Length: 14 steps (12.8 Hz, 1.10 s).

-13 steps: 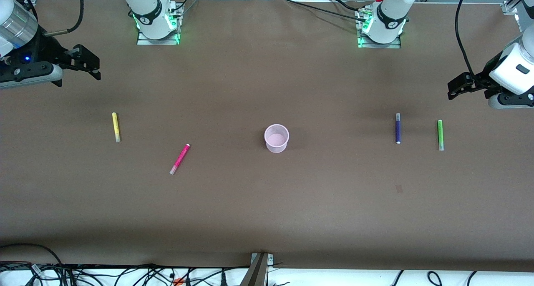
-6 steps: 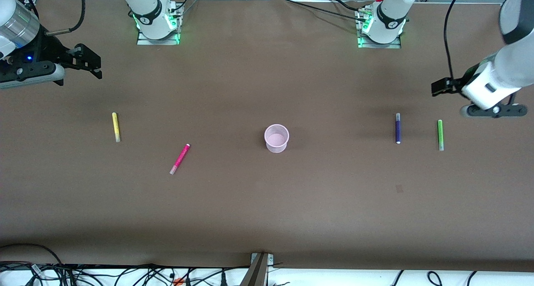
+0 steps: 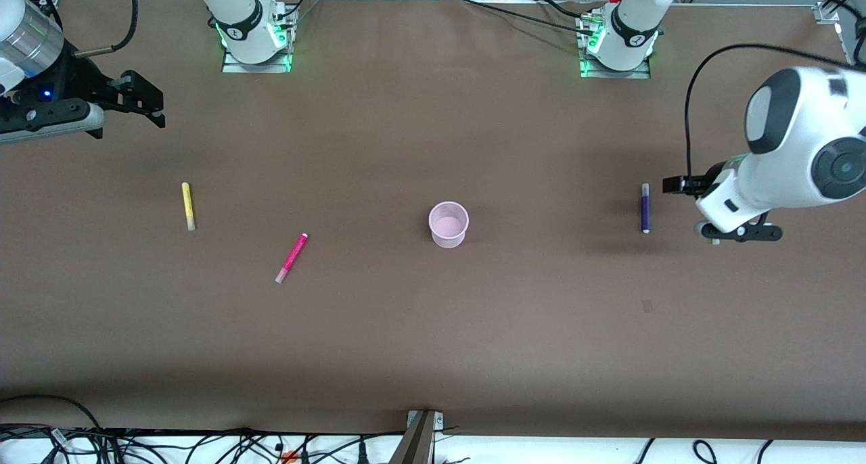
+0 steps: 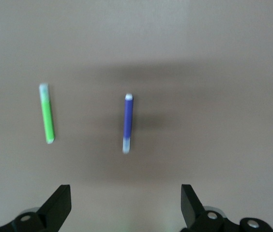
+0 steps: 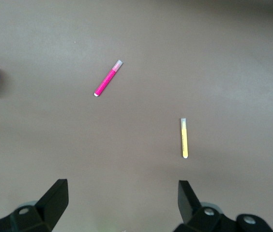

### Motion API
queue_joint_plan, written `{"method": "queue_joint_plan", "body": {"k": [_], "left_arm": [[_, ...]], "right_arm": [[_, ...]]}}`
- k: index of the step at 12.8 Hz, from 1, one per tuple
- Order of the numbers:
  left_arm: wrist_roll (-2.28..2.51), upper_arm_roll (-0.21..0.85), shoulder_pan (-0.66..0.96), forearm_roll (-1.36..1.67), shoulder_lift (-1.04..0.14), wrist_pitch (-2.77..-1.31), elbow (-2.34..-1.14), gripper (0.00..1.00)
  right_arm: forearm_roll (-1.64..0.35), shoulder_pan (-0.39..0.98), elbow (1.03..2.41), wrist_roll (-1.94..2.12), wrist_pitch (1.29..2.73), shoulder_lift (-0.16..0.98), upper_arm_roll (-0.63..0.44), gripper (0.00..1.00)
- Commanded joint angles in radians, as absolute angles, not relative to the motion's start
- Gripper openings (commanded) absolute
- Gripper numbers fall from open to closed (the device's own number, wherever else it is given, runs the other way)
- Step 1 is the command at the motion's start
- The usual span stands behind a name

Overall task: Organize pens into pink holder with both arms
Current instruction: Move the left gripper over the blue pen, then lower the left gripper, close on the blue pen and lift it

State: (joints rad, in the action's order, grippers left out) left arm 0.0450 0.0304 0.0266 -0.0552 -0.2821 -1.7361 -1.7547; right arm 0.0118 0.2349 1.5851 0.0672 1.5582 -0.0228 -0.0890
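We are eyeing the slim dark purple pen (image 4: 128, 123) lying flat on the brown bench (image 3: 433, 329), long axis running toward the left gripper (image 4: 126, 205), whose jaws are hanging wide apart and empty above it.

The right gripper (image 5: 122, 203) is waiting, spread and empty.

Open brown table (image 3: 433, 329) all round pink holder (image 3: 448, 224) — pens well apart, none crowding it.

Two white jointed arms stood on metal bases lit green. The left arm (image 3: 791, 146) had a rounded white casing with dark grey circular caps and a looping black cable. The right arm (image 3: 30, 44) showed a silver band, a blue light and black cables.
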Motion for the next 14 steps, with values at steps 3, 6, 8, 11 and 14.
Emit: {"method": "queue_joint_plan", "body": {"k": [3,6,8,11,14], "left_arm": [[0.021,0.029,0.025,-0.049,-0.276,-2.049,-1.974,1.0],[0.021,0.029,0.021,-0.112,-0.29,-2.23,-2.087,1.0],[0.02,0.029,0.014,-0.161,-0.336,-2.354,-2.129,1.0],[0.018,0.029,0.009,-0.257,-0.408,-2.451,-2.132,1.0],[0.018,0.031,-0.014,-0.262,-0.452,-2.488,-2.132,1.0]], "right_arm": [[0.006,0.23,1.569,0.067,1.54,-0.02,-0.084,1.0],[0.006,0.23,1.569,0.067,1.542,-0.02,-0.084,1.0],[0.006,0.232,1.569,0.067,1.542,-0.02,-0.083,1.0],[0.006,0.23,1.569,0.067,1.542,-0.02,-0.084,1.0],[0.006,0.23,1.569,0.067,1.543,-0.02,-0.084,1.0]]}}
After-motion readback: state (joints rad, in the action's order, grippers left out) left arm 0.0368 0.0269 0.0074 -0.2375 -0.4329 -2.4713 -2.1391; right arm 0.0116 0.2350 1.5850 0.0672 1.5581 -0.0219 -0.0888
